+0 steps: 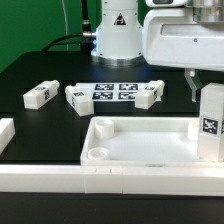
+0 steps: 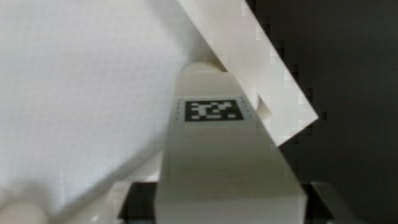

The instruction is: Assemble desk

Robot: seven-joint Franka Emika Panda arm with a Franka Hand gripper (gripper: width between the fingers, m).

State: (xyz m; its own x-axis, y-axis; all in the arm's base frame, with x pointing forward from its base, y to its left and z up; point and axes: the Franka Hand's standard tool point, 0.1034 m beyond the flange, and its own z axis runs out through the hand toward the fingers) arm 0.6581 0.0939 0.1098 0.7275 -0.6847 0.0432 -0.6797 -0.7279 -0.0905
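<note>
**A:** Exterior view first. Your top [image 1: 140,140] lies open side up on the black table [image 1: 45,125], near the front, right beside the rail [image 1: 100,182]. Your gripper [image 1: 203,92] hangs over the top's corner on the exterior view's right. A leg [image 1: 211,125] stands upright under it with its tag facing the camera. You can't tell from here whether the leg's foot sits in a socket. The three spare legs [image 1: 40,94] [image 1: 78,97] [image 1: 148,95] lie further back, around the marker board [image 1: 112,92] and well apart from the top.

**B:** Yep, and your wrist view backs that up. You're looking straight down the leg [image 2: 222,150], and the tag is nice and sharp. The gripper [image 2: 222,200] has the leg between its pads [image 2: 326,193]. As far as you can see they're pinched in on it, and they hold nothing else. The leg's far end meets the top [image 2: 71,90] right at the rim [image 2: 249,60].
</note>
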